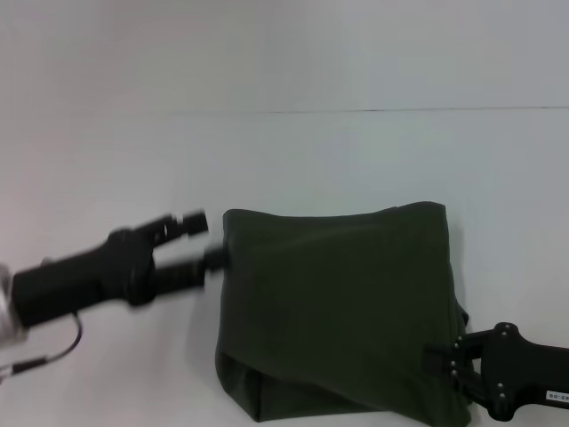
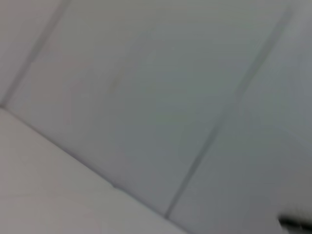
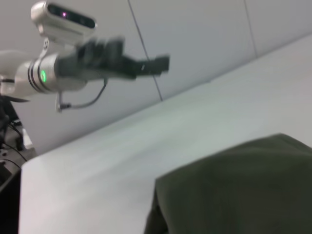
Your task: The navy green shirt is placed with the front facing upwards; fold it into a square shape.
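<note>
The navy green shirt lies folded on the white table, a roughly square dark olive block with its plain side up; no lettering shows. My left gripper is open and empty, just off the shirt's left edge, and looks blurred. The right wrist view shows it lifted above the table, with the shirt close below the camera. My right gripper is at the shirt's near right edge, over the cloth. The left wrist view shows only wall and table.
The white table stretches to the left and behind the shirt, up to the grey wall. A loose flap of cloth hangs at the shirt's near left corner.
</note>
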You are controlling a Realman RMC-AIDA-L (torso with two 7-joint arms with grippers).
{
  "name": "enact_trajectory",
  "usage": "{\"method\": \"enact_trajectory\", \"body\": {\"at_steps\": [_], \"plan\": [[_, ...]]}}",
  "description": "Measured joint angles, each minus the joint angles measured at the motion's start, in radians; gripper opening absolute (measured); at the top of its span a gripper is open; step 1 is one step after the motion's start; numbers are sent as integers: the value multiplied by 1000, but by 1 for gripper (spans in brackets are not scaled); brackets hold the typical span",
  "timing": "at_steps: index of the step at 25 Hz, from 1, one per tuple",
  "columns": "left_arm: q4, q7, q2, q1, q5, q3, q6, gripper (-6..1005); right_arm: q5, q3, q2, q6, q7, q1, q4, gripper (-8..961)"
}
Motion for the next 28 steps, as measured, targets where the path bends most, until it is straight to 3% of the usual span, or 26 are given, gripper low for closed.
{"method": "enact_trajectory", "body": {"at_steps": [8, 11, 16, 28], "plan": [[67, 476, -36, 174, 64, -10, 83, 905, -5, -1, 18, -45, -4, -8, -15, 199], [55, 524, -38, 211, 98, -37, 82, 906, -7, -6, 23, -42, -49, -34, -7, 309], [52, 524, -37, 228, 204, -99, 91, 908, -9, 1, 36, -10, -140, -95, 6, 471], [29, 577, -35, 206, 289, -89, 60, 911, -8, 41, 37, 51, -288, -153, 42, 875]]}}
